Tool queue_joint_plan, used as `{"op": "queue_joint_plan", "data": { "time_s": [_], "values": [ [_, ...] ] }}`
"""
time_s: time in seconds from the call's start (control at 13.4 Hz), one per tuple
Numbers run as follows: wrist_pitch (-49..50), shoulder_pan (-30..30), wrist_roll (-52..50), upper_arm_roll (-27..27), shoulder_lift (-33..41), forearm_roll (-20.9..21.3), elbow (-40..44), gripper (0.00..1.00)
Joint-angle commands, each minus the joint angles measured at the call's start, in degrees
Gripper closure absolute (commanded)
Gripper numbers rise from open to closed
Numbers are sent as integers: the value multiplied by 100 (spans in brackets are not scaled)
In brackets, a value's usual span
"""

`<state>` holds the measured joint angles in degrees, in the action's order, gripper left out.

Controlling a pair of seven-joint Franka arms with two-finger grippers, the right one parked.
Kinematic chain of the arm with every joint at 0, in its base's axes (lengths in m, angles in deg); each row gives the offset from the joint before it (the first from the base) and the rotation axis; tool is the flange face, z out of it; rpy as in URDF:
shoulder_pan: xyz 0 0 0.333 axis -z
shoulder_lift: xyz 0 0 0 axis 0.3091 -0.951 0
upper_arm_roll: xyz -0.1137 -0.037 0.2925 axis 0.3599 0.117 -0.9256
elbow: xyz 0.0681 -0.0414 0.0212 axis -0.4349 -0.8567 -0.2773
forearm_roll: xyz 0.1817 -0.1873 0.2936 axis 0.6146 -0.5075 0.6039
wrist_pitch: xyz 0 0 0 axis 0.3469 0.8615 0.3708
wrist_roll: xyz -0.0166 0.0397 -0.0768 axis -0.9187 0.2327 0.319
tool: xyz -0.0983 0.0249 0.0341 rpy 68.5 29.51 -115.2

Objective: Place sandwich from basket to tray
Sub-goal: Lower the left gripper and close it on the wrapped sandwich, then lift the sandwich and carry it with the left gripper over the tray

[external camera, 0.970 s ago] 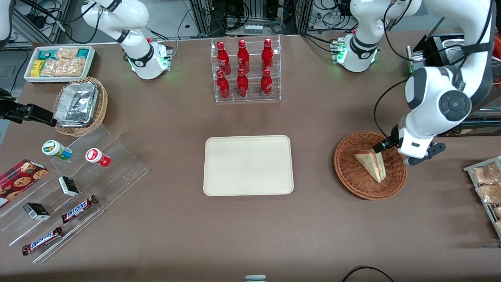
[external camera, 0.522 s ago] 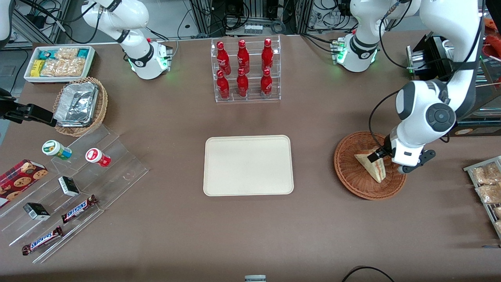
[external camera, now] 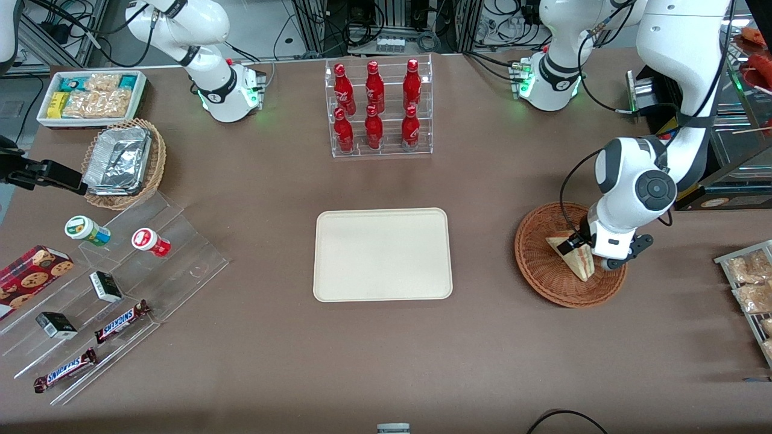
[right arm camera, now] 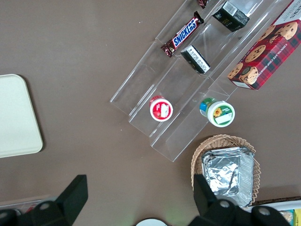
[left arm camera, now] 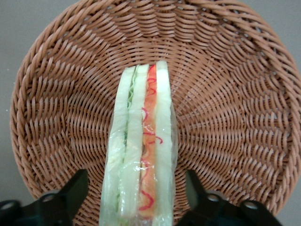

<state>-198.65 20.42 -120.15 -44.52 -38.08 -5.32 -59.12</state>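
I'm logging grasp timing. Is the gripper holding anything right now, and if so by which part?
Nothing is held yet. The gripper is open over the basket, its fingers on either side of the sandwich, apart from its bread faces.

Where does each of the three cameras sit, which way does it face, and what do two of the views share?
Front view: high, facing the arms over the table; shows the tray, both arms, and the gripper at the sandwich in the basket.
Left wrist view: looks down on sandwich and basket; open fingers straddle the sandwich.
Right wrist view: looks down on the acrylic display steps and the tray's edge.
Front and left wrist views share the sandwich and basket.
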Motion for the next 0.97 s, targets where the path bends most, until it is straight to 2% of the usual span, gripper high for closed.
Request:
{"op": "queue_joint_plan", "data": {
  "time_s": [0.0, 0.3, 0.52, 0.67, 0.9],
  "values": [
    [96, 13, -104, -6, 73, 50, -58, 100],
    [570, 22, -42, -15, 231, 121, 126, 100],
    [1613, 65, -16, 11, 257, 182, 853, 100],
    [2344, 328, 177, 64, 257, 174, 1434, 100],
    [2602, 1038, 310, 82, 231, 156, 1770, 100]
  ]
}}
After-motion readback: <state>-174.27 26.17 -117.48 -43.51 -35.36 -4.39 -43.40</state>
